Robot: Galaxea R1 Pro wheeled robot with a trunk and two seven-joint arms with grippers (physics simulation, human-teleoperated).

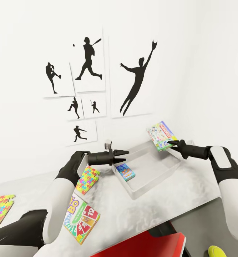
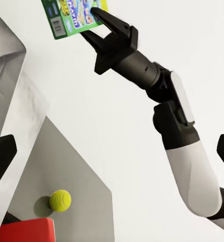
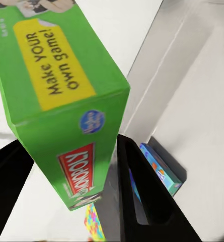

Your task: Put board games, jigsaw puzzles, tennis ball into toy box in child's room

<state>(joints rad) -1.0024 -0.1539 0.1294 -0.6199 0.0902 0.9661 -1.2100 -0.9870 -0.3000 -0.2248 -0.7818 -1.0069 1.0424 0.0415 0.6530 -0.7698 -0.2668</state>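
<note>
Green Monopoly box (image 1: 162, 135) tilts lengthwise in right claw (image 1: 170, 143) above toy box (image 1: 158, 171).

3 board games are seen: a Monopoly box (image 1: 162, 135), a blue one (image 1: 125, 172) and a Skip-Bo box (image 1: 81, 218). 2 jigsaw puzzles (image 1: 87, 179) (image 1: 0, 210) are counted, along with 1 tennis ball (image 1: 216, 251), 1 toy box (image 1: 168, 167), 6 silhouette pictures (image 1: 134, 76) and 2 grippers (image 1: 127, 156) (image 1: 170, 143).

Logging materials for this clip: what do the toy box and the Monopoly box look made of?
Toy box: looks like smooth matte pale-grey plastic, thin plain walls, though the render leaves it open. Monopoly box, held in the right end effector: printed cardboard, judging by crisp folded edges and glossy green print.
</note>
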